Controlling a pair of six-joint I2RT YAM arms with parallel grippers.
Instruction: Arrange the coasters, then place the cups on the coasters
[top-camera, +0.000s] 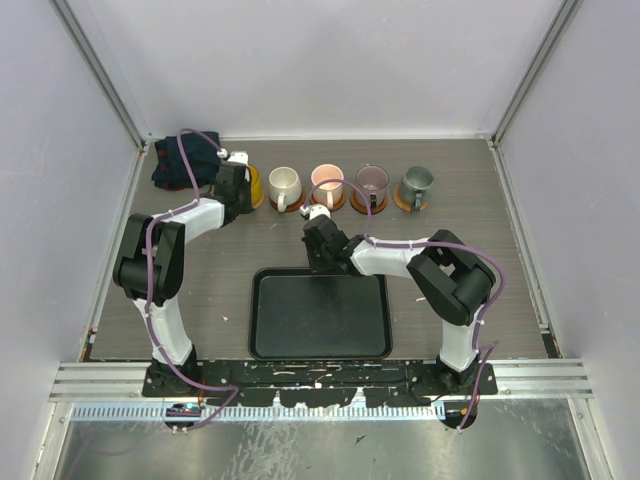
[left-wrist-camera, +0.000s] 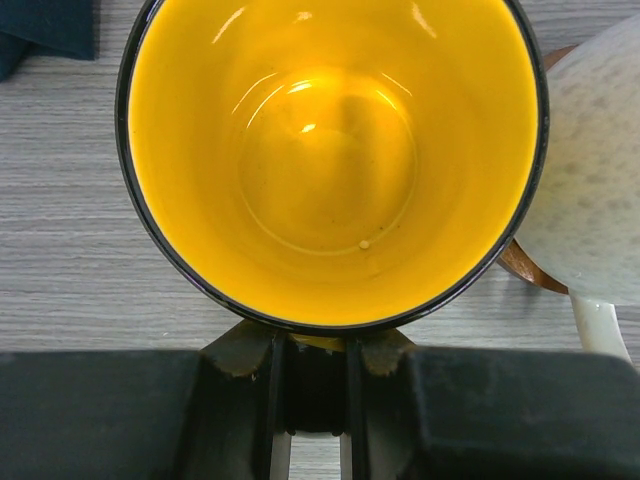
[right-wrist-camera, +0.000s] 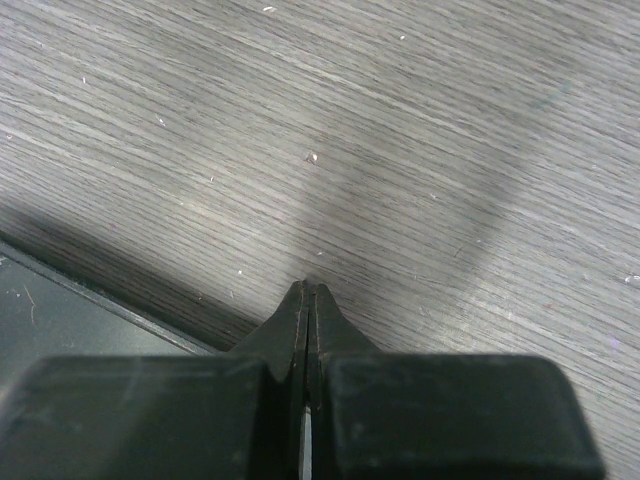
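Observation:
In the left wrist view the yellow cup (left-wrist-camera: 330, 160) fills the frame. My left gripper (left-wrist-camera: 315, 345) is shut on its handle, just under the dark rim. Seen from above, this cup (top-camera: 256, 185) stands at the left end of a back row, with the left gripper (top-camera: 238, 186) beside it. Whatever lies under it is hidden. To its right stand the cream cup (top-camera: 284, 184), pink cup (top-camera: 328, 179), mauve cup (top-camera: 372, 180) and grey-green cup (top-camera: 415, 182), each on a brown coaster (top-camera: 327, 204). My right gripper (top-camera: 318, 238) is shut and holds nothing, low over bare wood (right-wrist-camera: 310, 285).
A black rectangular tray (top-camera: 320, 345) lies at the near middle, and its corner (right-wrist-camera: 40, 320) shows just left of the right gripper. A dark teal cloth (top-camera: 185, 160) is bunched at the back left corner, close behind the left gripper. The cream cup (left-wrist-camera: 595, 180) and its coaster (left-wrist-camera: 525, 265) sit right beside the yellow cup.

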